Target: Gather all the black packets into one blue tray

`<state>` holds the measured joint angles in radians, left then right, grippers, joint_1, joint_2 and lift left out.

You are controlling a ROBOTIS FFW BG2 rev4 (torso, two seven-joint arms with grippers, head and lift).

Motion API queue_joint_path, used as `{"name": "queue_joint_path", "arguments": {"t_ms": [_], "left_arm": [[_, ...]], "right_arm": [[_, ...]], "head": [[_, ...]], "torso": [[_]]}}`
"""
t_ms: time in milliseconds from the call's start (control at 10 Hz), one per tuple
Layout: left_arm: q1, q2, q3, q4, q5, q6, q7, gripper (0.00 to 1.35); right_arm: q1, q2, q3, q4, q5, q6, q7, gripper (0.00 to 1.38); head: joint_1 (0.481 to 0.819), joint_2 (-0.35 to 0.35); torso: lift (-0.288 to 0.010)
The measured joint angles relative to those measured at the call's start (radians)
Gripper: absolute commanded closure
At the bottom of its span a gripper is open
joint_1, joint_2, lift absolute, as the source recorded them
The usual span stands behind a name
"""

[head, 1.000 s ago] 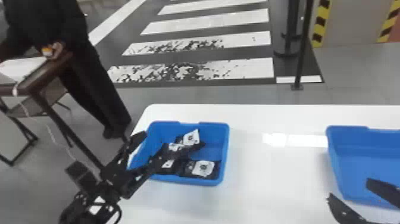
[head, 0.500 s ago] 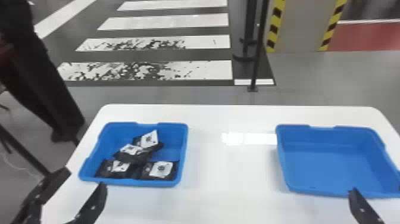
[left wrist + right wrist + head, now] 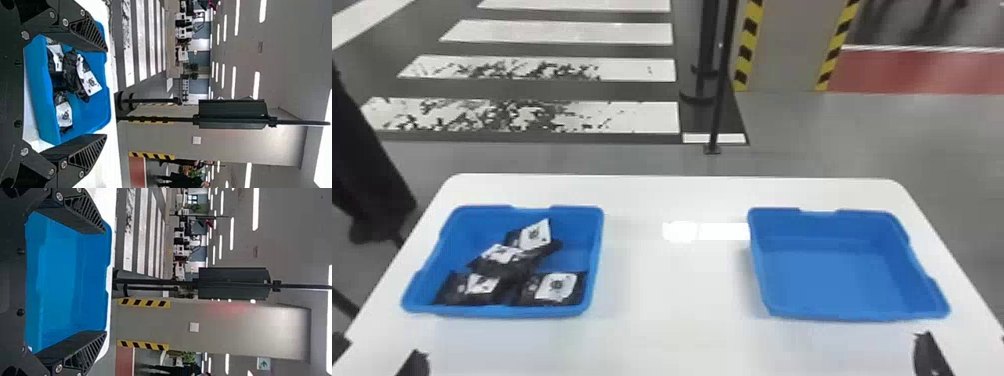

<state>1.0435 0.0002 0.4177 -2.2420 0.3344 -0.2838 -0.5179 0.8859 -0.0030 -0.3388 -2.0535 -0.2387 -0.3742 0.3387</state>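
i see the black packets [image 3: 507, 267] overlapping loosely in the left-hand blue tray [image 3: 502, 311], presumably because one tray is to take them all. my left end effector [image 3: 105, 93] and right end effector [image 3: 105, 282] are spread wide, gripping nothing, at the near side of the bench [image 3: 677, 290]; i judge the gathering finished, so neither needs a grip. the other blue tray [image 3: 847, 275] sits well apart.

In my counting, two blue trays [image 3: 837, 275], four visible black packets [image 3: 556, 288] and one white table [image 3: 672, 320].

The black, wedge-shaped fingers [image 3: 85, 153] have slanting ribs [image 3: 89, 30], with round silvery screws [image 3: 25, 35] behind them.
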Motion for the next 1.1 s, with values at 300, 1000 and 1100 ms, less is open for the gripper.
{"name": "queue_joint_path", "arguments": {"t_ms": [300, 1000, 1100], "left_arm": [[-0.009, 0.000, 0.000, 0.005, -0.030, -0.016, 0.020, 0.29], [-0.039, 0.001, -0.044, 0.037, -0.015, -0.005, 0.019, 0.29], [-0.039, 0.003, -0.047, 0.037, -0.014, -0.004, 0.019, 0.29]], "right_arm": [[0.000, 0.000, 0.002, 0.006, 0.004, -0.042, -0.017, 0.12], [-0.012, 0.000, 0.002, -0.004, 0.027, -0.028, -0.018, 0.12], [-0.012, 0.000, 0.002, -0.004, 0.027, -0.028, -0.018, 0.12]], "head": [[0.695, -0.039], [0.695, -0.056], [0.695, -0.059]], "torso": [[-0.110], [-0.110], [-0.110]]}}
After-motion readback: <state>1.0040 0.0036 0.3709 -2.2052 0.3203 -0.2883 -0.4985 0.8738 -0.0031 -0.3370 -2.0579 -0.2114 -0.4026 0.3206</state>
